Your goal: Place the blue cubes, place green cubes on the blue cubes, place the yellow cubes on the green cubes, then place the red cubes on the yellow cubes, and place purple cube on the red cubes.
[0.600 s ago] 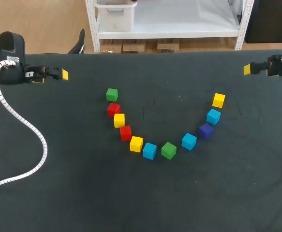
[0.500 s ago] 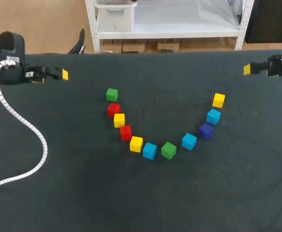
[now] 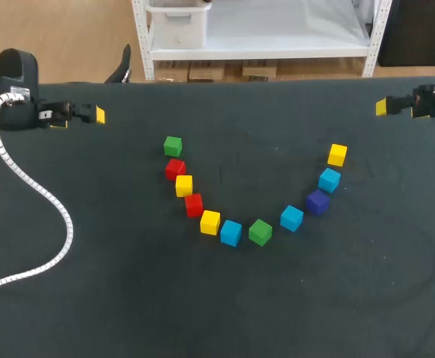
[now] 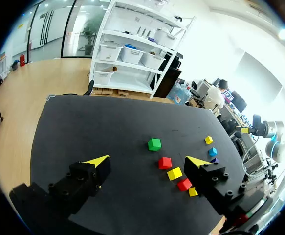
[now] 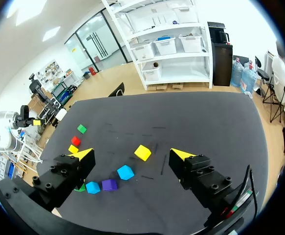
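As no cube is yet stacked, stage: the task is judged to be at its very start.
Layout: eleven cubes are laid singly in a loose U on the dark surface [image 3: 127, 313], none resting on another. They are kept separate, it is judged, so that each can be gripped from two sides.
Left limb of the U: green cube [image 3: 173, 145], red cube [image 3: 175, 168], yellow cube [image 3: 184, 185], second red cube [image 3: 194, 204] and second yellow cube [image 3: 210, 222] are strung toward the near side.
Bottom of the U: blue cube [image 3: 230, 233], second green cube [image 3: 260, 232], second blue cube [image 3: 292, 218].
Right limb: purple cube [image 3: 317, 201], third blue cube [image 3: 329, 180], third yellow cube [image 3: 337, 154].
First need: a blue base is called for, so the bottom and right part of the U is judged the likely starting place.
Left claw [image 4: 147, 161]: parked at the far left of the surface, well apart from every cube. Its fingers are spread wide and nothing is held or touched.
Right claw [image 5: 132, 154]: parked at the far right, spread wide and empty, with the third yellow cube ahead of it.
Arm placement: both are kept back at the far corners, judged to leave the cubes unobstructed.
White ribbed cable [image 3: 53, 209]: draped over the surface's left side, well apart from the cubes.
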